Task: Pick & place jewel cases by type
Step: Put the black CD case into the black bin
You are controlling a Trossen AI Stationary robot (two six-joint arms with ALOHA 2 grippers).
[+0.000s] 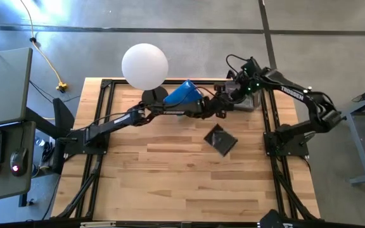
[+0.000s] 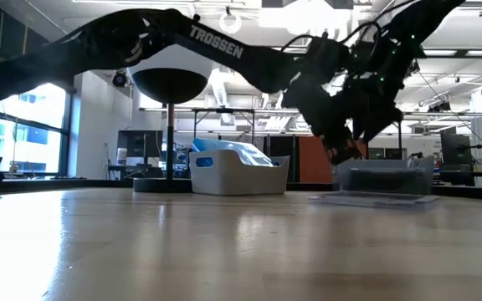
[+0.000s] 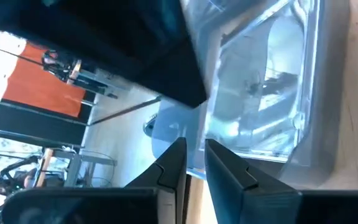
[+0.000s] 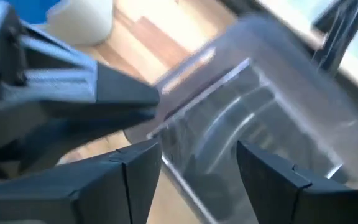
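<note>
My left gripper (image 3: 194, 158) reaches over the far middle of the table (image 1: 215, 109) and is nearly shut, still closing. My right gripper (image 4: 197, 165) meets it from the right (image 1: 231, 100), open, with nothing between its fingers; I see no touch. A clear case with a dark inside (image 1: 220, 140) lies flat on the wood, near of both grippers. Blue cases lean in a white tub (image 1: 184, 94) at the far edge. A clear tub (image 1: 249, 102) stands at the far right. My left gripper holds nothing between its two fingers. The fingers come roughly level from the table's left. No case is lifted clear of the table.
A lamp with a white globe (image 1: 144, 66) stands on its pole (image 2: 170, 125) at the far edge, left of the white tub (image 2: 237, 174). The clear tub (image 2: 383, 176) sits behind both grippers. Bare wood stretches across the near half of the table (image 1: 170, 183).
</note>
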